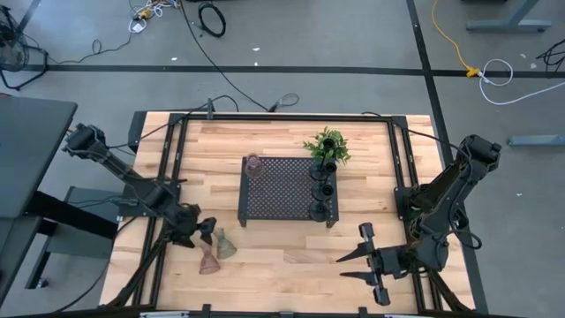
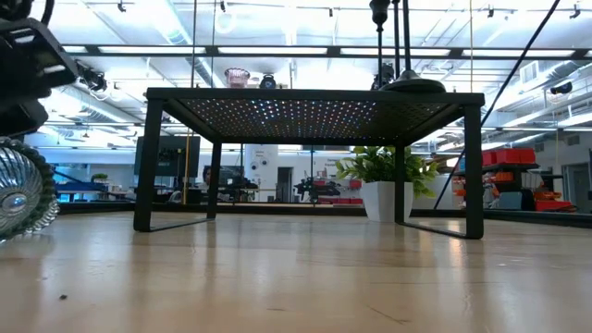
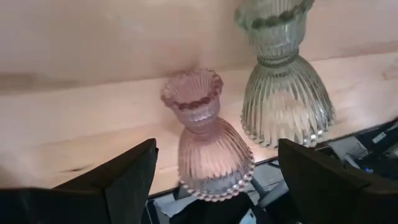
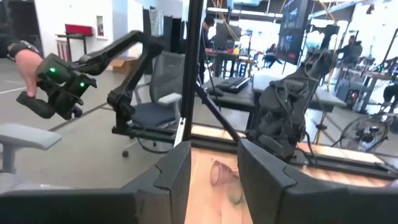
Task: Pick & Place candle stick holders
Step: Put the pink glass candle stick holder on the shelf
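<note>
Hovering wide open over 2 glass candle stick holders, the left end effector [image 1: 205, 231]; pink holder [image 3: 205, 134] lying between its fingers for pickup, green holder [image 3: 283, 81] beside, both on tabletop [image 1: 291, 256]. Idling half-open, empty: right end effector [image 1: 349, 267].

Overhead: straight down on whole table [image 1: 291, 256]. Low: tabletop level, facing tray [image 2: 314, 102]. Left wrist: close on pink holder [image 3: 208, 140], also seen overhead. Right wrist: faces room.
</note>
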### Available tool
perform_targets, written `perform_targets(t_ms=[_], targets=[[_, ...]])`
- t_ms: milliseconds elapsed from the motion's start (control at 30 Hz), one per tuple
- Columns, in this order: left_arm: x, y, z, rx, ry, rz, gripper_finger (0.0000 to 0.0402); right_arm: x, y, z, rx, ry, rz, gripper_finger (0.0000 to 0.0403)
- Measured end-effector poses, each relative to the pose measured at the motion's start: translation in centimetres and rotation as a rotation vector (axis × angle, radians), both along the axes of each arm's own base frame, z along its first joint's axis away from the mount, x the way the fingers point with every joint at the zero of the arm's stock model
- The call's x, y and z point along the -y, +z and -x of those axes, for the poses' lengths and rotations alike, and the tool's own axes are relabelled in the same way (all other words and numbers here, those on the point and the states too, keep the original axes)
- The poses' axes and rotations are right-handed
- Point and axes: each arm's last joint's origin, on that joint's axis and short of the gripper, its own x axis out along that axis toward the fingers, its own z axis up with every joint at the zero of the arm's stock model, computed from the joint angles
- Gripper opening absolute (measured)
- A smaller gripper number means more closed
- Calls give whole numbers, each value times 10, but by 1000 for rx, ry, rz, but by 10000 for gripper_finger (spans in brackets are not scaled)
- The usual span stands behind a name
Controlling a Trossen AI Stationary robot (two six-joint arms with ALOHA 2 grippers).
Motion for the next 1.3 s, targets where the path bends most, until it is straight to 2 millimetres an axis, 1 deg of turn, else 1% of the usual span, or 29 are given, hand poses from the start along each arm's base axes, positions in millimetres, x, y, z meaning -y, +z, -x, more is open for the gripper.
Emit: perform_targets(t_ms=[133,233,400,533,733,967,1067,1300], targets=[[10,-10,-10,-52,-14,41,334,0,-5,0,-44,8,-1,130],[20,-15,-19,-30,-22,78,334,0,-7,0,-62,7,-8,130],[31,-28,-23,-90,-39,104,334,0,-7,0,-61,11,-3,130],[36,-38,-23,-182,-67,110,334,-2,-8,2,-70,30,3,130],[33,-48,-24,-238,-74,62,334,-3,-11,2,-103,87,-13,130],[36,-51,-22,-248,-130,38,334,-3,-11,2,-104,90,-12,130],[39,-52,-17,-282,-162,51,334,-3,-12,2,-107,89,-8,130],[44,-53,-9,-320,-170,36,334,-3,-13,2,-118,87,5,130]])
